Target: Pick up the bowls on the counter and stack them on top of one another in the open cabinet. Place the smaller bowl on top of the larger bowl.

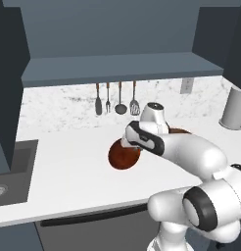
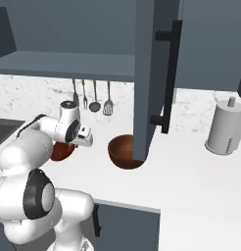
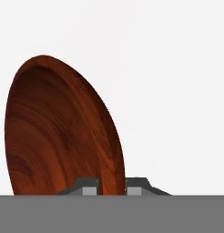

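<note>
The smaller bowl [image 1: 123, 156], shallow and reddish-brown, is tilted on edge low over the white counter [image 1: 68, 171]. My gripper [image 1: 128, 143] is shut on its rim. In the hand view the rim of the smaller bowl [image 3: 63, 136] runs between the two fingertips of the gripper [image 3: 111, 185]. The right base view shows the gripper [image 2: 77, 142] above the smaller bowl [image 2: 61, 152]. The larger bowl [image 2: 123, 151], deep and dark brown, stands upright on the counter to the right, apart from the gripper; the right base view shows most of this larger bowl [image 1: 180, 131]. The open cabinet [image 1: 117, 68] lies above.
Several utensils [image 1: 116, 100] hang on the marble backsplash. A sunken sink [image 1: 12, 171] is at the left. A paper towel holder [image 2: 224, 128] stands at the right. The open cabinet door [image 2: 154, 78] hangs down in front of the deep bowl's right side.
</note>
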Motion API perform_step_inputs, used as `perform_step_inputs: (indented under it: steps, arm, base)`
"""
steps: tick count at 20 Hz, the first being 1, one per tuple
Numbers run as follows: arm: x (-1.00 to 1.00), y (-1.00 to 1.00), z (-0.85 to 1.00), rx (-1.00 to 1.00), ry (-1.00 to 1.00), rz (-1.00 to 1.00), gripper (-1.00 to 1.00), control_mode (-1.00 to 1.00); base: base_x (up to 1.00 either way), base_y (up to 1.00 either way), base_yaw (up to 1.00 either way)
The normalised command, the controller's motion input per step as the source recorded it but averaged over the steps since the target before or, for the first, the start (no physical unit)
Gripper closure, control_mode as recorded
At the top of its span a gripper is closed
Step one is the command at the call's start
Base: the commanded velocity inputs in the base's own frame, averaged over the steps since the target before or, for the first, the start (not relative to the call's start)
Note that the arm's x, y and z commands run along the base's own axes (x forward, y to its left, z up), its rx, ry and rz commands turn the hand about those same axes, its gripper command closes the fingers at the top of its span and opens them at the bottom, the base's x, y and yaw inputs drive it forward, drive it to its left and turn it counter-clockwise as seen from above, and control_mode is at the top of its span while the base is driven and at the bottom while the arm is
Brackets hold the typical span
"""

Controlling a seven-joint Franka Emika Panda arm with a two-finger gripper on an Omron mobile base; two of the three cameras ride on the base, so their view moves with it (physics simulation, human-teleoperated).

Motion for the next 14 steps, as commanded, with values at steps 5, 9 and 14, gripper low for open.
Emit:
perform_step_inputs:
  steps: [5,9,14]
  arm:
    - [-0.02,-0.91,1.0,0.1,-0.13,-0.24,1.0,-1.0]
    - [0.07,-1.0,0.91,0.18,0.0,-0.34,1.0,-1.0]
    - [0.17,-1.0,0.41,0.22,0.07,-0.36,1.0,-1.0]
  base:
    - [0.0,0.0,0.0]
    - [0.0,0.0,0.0]
    - [0.0,0.0,0.0]
